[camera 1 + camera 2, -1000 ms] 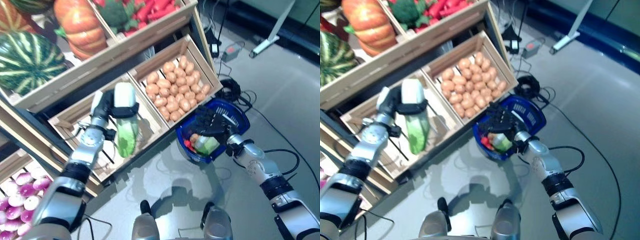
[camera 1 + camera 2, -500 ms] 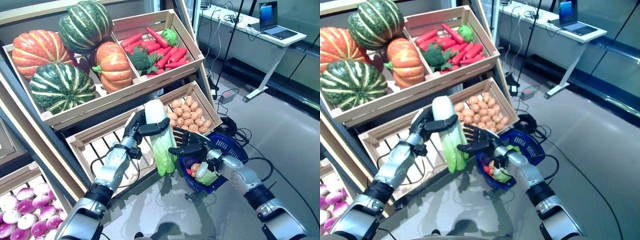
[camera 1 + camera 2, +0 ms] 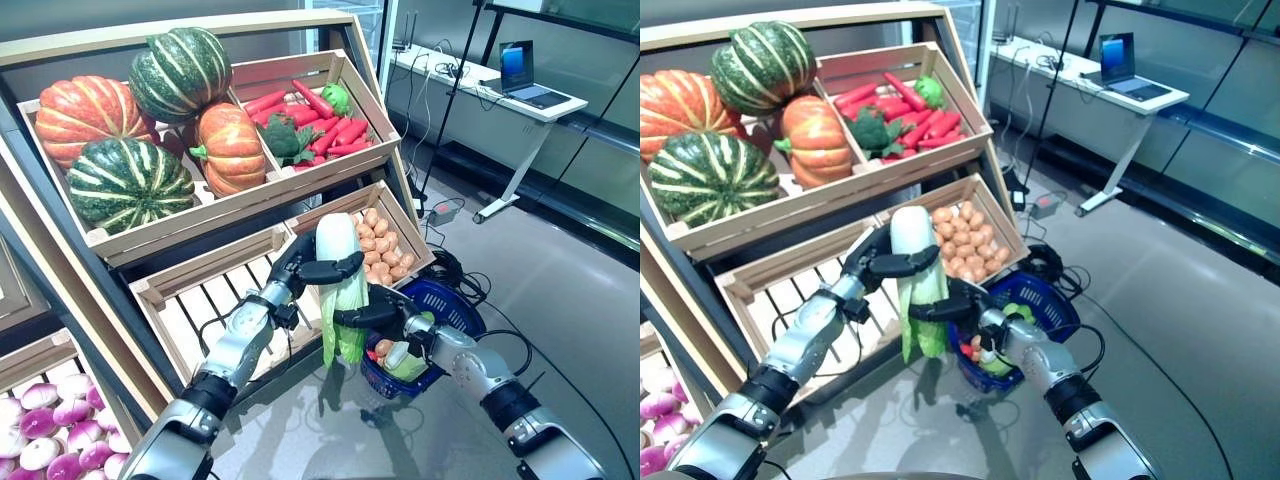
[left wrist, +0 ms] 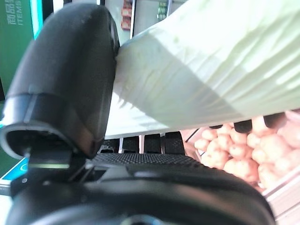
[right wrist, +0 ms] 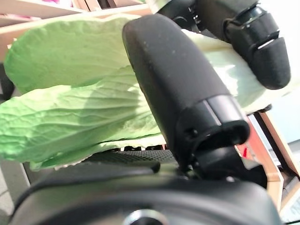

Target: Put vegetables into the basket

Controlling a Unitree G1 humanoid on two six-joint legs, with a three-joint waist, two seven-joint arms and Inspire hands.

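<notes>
A long pale cabbage (image 3: 340,290) with a white stem end and green leaves hangs upright beside the blue basket (image 3: 456,301) on the floor. My left hand (image 3: 300,268) is shut on its white upper part; the left wrist view shows my thumb (image 4: 65,84) pressed on the cabbage (image 4: 197,70). My right hand (image 3: 376,318) is open around its leafy lower part, with the thumb (image 5: 178,84) across the leaves (image 5: 70,108). The basket holds a green-white vegetable (image 3: 405,360), a round orange one (image 3: 383,348) and something red.
A wooden stand (image 3: 200,225) with slanted crates rises just behind and left of the cabbage. A potato crate (image 3: 385,240) sits right behind the hands. A desk with a laptop (image 3: 520,90) stands far right. Cables lie on the floor behind the basket.
The camera has tilted up. My left hand has carried the cabbage right, to beside the basket. My right hand has risen from the basket and is open around the leafy end.
</notes>
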